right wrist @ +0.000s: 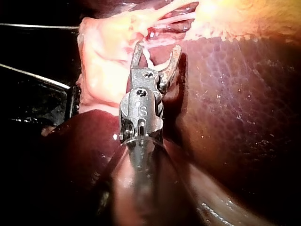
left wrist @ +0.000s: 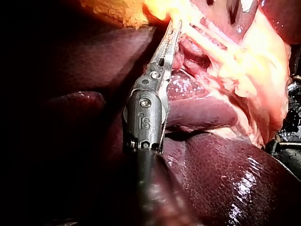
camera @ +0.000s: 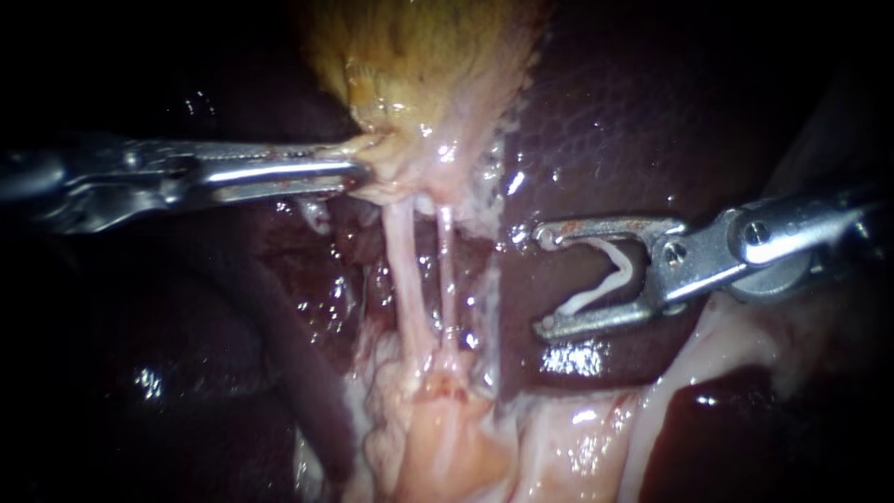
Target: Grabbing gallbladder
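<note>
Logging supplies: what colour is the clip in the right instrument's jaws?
The bent clip is white; endoscope view.

1. Setting: a surgical practice bench.
2. Evidence: a bare liver and yellowish gallbladder, lit close, with darkness around.
3. Evidence: slender steel left instrument and right instrument, the latter carrying a white clip.

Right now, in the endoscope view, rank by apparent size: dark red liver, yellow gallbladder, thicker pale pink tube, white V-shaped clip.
Largest first:
dark red liver
yellow gallbladder
thicker pale pink tube
white V-shaped clip
</note>
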Controlling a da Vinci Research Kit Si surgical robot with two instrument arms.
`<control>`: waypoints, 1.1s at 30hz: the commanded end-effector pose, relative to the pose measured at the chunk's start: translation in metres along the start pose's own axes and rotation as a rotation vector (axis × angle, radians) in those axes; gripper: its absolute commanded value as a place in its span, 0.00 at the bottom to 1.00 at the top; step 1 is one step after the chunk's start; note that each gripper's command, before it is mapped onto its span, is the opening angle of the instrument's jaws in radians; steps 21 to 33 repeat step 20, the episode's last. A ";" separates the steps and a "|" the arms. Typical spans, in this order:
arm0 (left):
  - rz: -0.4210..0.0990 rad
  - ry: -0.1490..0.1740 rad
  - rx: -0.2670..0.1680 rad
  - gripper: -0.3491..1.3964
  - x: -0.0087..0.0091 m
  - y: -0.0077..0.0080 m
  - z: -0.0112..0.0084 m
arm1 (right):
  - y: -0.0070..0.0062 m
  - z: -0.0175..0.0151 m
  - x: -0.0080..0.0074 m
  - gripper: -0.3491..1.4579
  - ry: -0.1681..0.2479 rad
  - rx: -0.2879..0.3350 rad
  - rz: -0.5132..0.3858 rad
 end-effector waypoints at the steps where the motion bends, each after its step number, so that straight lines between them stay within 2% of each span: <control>1: -0.005 0.010 0.002 0.00 0.0006 -0.0001 -0.0007 | 0.0000 0.0000 0.0000 0.47 0.000 0.000 0.000; 4: -0.018 0.027 0.009 0.00 0.0021 0.0000 -0.0026 | 0.0000 0.0000 0.0000 0.47 0.000 0.000 0.000; 7: -0.031 0.036 0.015 0.00 0.0027 0.0002 -0.0035 | 0.0000 0.0000 0.0000 0.47 0.000 0.000 0.000; 33: -0.029 0.036 0.023 0.00 0.0022 0.0006 -0.0032 | 0.0001 0.0000 0.0000 0.47 0.000 0.000 0.000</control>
